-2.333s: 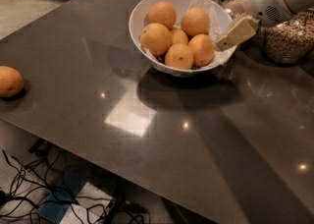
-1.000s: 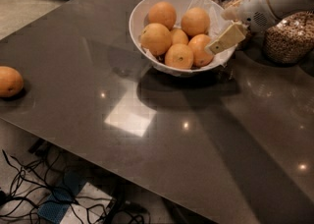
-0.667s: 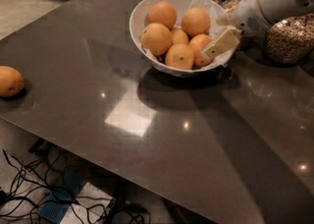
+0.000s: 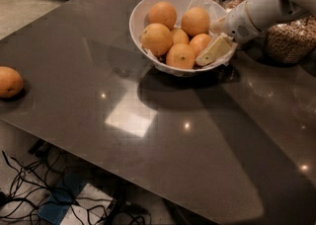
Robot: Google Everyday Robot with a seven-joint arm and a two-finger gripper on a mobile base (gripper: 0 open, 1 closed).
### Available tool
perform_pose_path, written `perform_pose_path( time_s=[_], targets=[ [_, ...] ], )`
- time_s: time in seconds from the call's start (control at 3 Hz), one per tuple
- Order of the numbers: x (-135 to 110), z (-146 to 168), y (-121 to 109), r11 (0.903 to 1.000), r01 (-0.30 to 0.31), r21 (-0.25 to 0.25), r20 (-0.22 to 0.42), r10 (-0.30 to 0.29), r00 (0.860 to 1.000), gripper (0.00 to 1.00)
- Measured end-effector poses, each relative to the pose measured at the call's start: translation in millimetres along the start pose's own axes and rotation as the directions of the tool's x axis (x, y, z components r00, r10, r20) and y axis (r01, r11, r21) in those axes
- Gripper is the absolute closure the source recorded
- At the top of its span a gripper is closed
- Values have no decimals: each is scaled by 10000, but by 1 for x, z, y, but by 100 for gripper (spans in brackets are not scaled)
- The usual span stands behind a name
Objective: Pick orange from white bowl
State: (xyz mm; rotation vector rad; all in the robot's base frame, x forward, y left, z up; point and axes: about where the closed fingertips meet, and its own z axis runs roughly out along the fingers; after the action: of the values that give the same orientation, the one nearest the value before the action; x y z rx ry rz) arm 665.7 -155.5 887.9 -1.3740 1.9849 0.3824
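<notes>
My cream, wedge-shaped gripper (image 4: pixel 213 50) dips over the right rim of the round white bowl (image 4: pixel 178 1) near the glossy bench's (image 4: pixel 148 140) far edge, beside a dimpled orange (image 4: pixel 199 43), and my jaws are open

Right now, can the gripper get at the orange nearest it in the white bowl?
Probably yes: the gripper reaches over the rim of the white bowl, beside that orange, with nothing between them.

hand (image 4: pixel 211 52) in bowl (image 4: pixel 134 19), prob. on orange (image 4: pixel 198 42)
</notes>
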Motion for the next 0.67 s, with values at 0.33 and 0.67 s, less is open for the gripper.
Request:
perform_pose_path(
  time_s=[0.33,0.67],
  targets=[
    [-3,7,3,9998,14,-195,-25,-14,10000,23],
    [-3,11,4,9995,-7,-309,-44,6,10000,25]
  ],
)
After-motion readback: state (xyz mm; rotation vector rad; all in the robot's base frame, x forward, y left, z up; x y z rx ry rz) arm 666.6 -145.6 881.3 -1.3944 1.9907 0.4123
